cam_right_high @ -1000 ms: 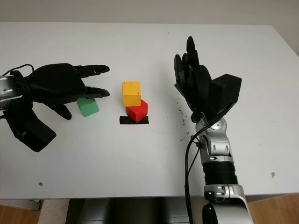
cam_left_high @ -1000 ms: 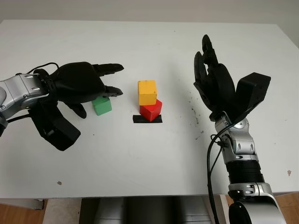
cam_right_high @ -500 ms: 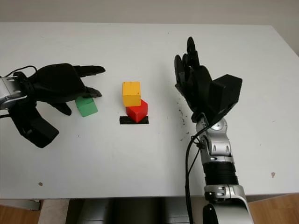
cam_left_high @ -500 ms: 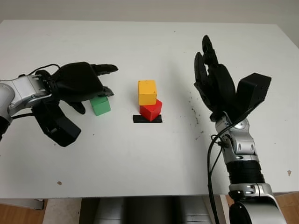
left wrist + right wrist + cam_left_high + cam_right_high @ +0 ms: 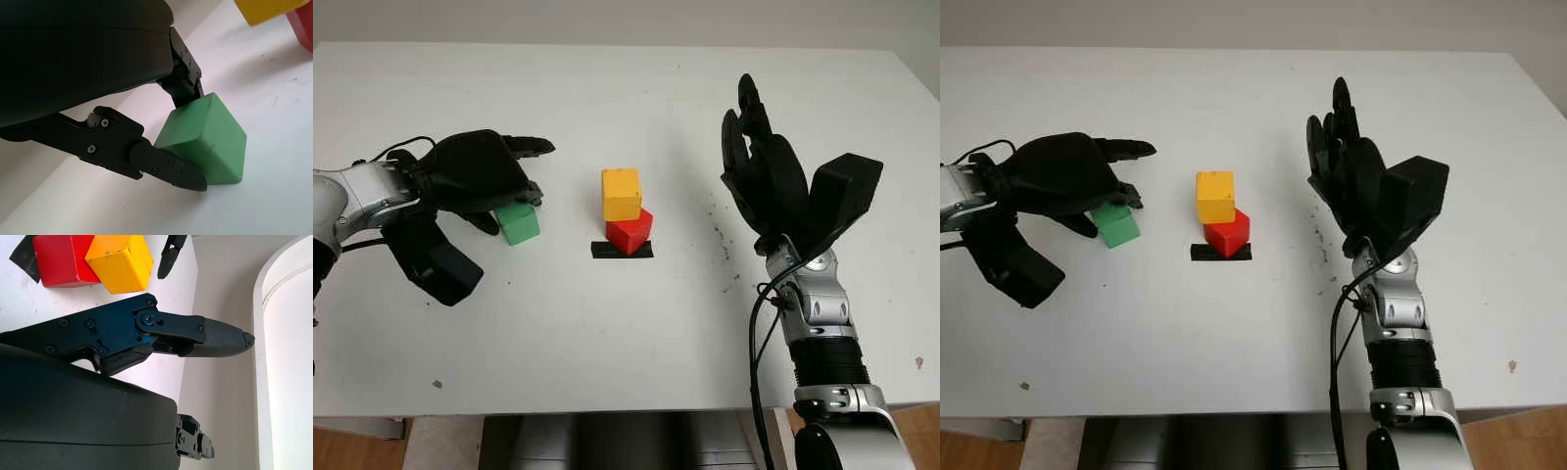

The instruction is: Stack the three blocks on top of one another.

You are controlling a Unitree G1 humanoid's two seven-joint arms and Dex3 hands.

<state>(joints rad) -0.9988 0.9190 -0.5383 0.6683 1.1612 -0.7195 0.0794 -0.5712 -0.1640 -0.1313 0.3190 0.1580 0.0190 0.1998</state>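
White matte tabletop (image 5: pixel 607 333) across nearly the whole head frame.

Centre of frame: small red cube block (image 5: pixel 630 232) sitting on a strip of black tape (image 5: pixel 622 251). Yellow cube block (image 5: pixel 621 193) stacked on top of the red one, offset toward the upper left, overhanging a little.

Left of centre: green cube block (image 5: pixel 520 222), well apart from the two-block stack, bottom face on the table, turned slightly askew.

Black three-finger left hand (image 5: pixel 475 176) at left middle of frame, hunched over the green block, covering its upper left corner. Wrist close-up: one black finger (image 5: pixel 161 164) pressed along a side face of the green block (image 5: pixel 210 142), a second finger meeting its opposite upper edge. Closed on the block, block not lifted.

Black three-finger right hand (image 5: pixel 766 176) right of centre, raised above the table, open and empty, well to the right of the stack.

Scatter of dark specks (image 5: pixel 722 245) on the table between stack and right hand.
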